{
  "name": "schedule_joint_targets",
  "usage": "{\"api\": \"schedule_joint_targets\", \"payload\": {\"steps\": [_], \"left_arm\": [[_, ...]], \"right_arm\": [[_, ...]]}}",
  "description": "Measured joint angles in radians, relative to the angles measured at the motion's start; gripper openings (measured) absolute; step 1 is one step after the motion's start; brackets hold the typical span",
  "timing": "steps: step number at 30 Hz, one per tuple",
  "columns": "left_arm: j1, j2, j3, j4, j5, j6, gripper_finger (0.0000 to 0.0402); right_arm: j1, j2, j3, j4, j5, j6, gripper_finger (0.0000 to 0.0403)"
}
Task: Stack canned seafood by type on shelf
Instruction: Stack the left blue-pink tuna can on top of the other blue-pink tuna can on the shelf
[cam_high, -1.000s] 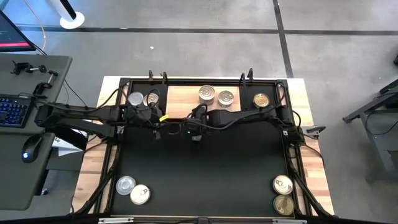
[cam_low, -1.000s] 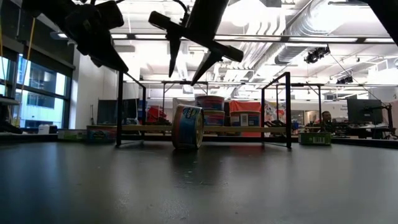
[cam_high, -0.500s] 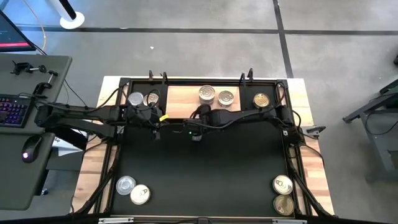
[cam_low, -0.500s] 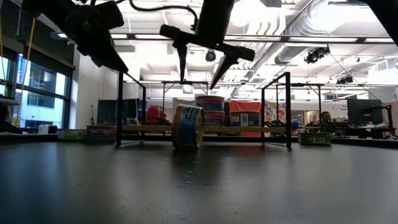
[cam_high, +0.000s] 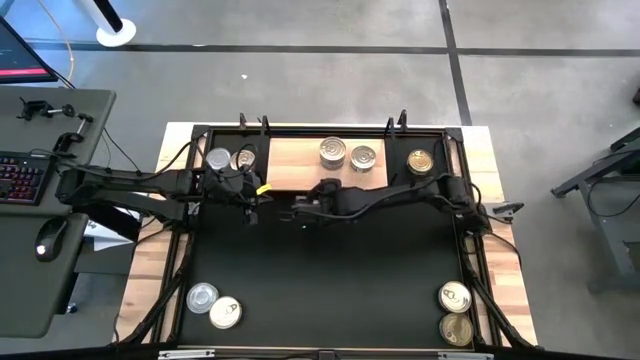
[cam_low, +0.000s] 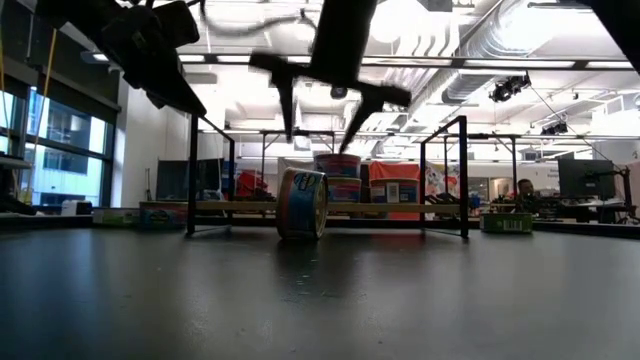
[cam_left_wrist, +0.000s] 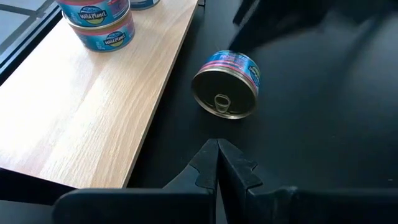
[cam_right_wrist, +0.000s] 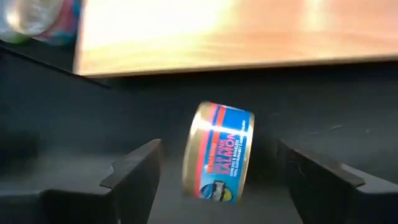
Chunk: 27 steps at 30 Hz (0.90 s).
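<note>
Overhead, your right pincer is hiding the can; its wrist view is showing that can on edge between wide-spread fingers, untouched.

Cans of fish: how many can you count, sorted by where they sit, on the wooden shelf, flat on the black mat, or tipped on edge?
Cans on the wooden shelf, seen from above: 2 (stacks may hide more)
Flat cans on the black mat: 7
Tipped can on its edge: 1
Total: 10
</note>
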<state>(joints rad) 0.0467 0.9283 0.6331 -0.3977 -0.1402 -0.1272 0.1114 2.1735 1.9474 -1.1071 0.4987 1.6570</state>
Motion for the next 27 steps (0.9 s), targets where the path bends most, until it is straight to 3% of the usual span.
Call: {"api": "schedule_joint_targets", "payload": {"steps": [6,13,19,27], "left_arm": [[0.0,0.0,0.0,-0.001,0.0,-0.001,0.0],[0.0,0.0,0.0,-0.002,0.0,-0.003,0.0],[0.0,0.0,0.0,-0.002,0.0,-0.002,0.0],[0.0,0.0,0.0,-0.002,0.0,-0.002,0.0]], "right_arm": [[-0.021,0.061,-0.001,0.031,-0.077,0.019,0.0302],[-0.011,0.074,-0.001,0.031,-0.083,0.019,0.0302],[0.008,0.074,-0.001,0.032,-0.028,0.018,0.0302],[0.006,0.087,0.0,0.04,-0.091,-0.016,0.0291]]}}
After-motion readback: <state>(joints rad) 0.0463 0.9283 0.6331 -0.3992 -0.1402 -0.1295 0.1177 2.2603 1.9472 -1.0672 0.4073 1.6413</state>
